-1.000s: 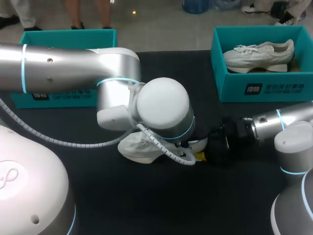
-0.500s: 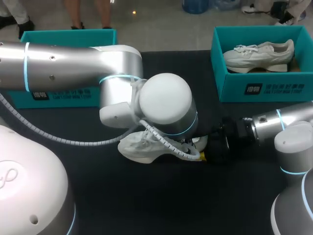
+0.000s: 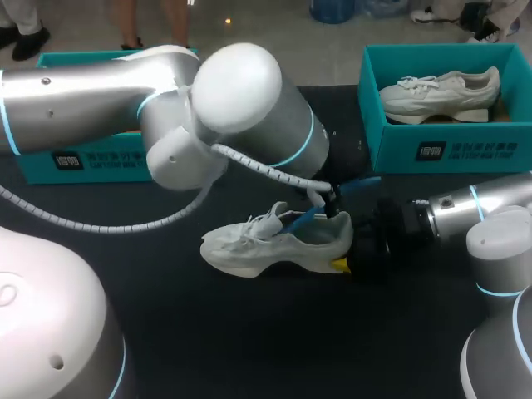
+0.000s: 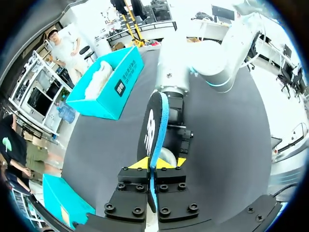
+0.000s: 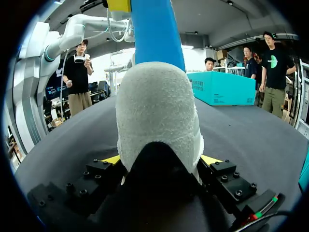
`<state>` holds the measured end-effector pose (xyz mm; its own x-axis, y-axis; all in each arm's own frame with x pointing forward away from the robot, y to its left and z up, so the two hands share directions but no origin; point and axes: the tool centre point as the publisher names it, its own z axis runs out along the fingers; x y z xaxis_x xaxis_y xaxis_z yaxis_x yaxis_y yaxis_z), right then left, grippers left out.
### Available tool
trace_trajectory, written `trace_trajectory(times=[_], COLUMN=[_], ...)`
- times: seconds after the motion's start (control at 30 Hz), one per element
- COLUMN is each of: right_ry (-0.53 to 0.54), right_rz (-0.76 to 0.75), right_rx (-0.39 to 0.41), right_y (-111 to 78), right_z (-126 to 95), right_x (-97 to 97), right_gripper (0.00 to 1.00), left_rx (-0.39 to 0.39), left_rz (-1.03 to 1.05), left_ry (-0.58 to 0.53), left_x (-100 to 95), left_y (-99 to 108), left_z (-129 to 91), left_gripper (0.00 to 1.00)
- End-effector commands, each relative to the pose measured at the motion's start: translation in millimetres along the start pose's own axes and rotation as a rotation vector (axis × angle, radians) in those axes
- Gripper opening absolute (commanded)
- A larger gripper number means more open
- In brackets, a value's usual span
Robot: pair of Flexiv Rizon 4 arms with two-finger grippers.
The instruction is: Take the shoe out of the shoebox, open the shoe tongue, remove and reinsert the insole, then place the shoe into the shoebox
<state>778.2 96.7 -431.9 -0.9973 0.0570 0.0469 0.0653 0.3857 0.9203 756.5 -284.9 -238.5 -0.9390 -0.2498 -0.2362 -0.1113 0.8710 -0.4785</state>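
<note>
1. The work surface is a black table point(image 3: 249, 349). A teal shoebox point(image 3: 449, 150) stands at its far right with a second white shoe point(image 3: 440, 91) lying inside. Another teal box point(image 3: 83, 162) stands at the far left, partly hidden behind our left arm point(image 3: 100, 100).
2. The shoe point(image 3: 266, 245) under handling rests on its sole at mid-table, toe to the left and heel to the right, well apart from both boxes.
3. Our right gripper point(image 5: 161, 162) comes in low from the right and clamps the heel, one finger on each side.
4. Our left gripper point(image 4: 155, 166) hangs above the heel end of the shoe, its fingers drawn narrow and pinching the blue-and-black insole point(image 4: 155, 125) by its edge.
5. The insole slants, with its lower end at the shoe's opening and its upper end past the gripper toward the right. We cannot tell whether the lower end touches the inside.
6. We judge the step in hand to be removal of the insole. Reinsertion and boxing are not yet done.
7. The next move calls for lifting the insole clear, then aiming its toe end back into the opening and sliding it flat while the heel is held firm. The thin insole may buckle if pushed askew.
</note>
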Motion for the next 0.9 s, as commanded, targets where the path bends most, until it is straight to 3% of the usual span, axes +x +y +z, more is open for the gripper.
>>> trace_trajectory(times=[0.03,0.2,0.43,0.9], right_ry=[-0.002,-0.002,-0.002,-0.002], right_rz=[0.0,0.0,0.0,0.0], right_rx=[0.001,0.001,0.001,0.001], right_y=[-3.0,-3.0,-3.0,-3.0], right_z=[2,2,2,2], right_x=[0.2,0.2,0.2,0.2], right_gripper=[0.0,0.0,0.0,0.0], left_rx=[0.051,0.14,0.267,0.267], left_rz=[-0.021,-0.06,-0.102,-0.102], left_ry=[0.059,0.124,0.21,0.21], left_x=[-16.3,-33.8,-55.6,-55.6], left_y=[-8,-26,-32,-32], left_z=[-36,-68,-108,-108], left_gripper=[0.0,0.0,0.0,0.0])
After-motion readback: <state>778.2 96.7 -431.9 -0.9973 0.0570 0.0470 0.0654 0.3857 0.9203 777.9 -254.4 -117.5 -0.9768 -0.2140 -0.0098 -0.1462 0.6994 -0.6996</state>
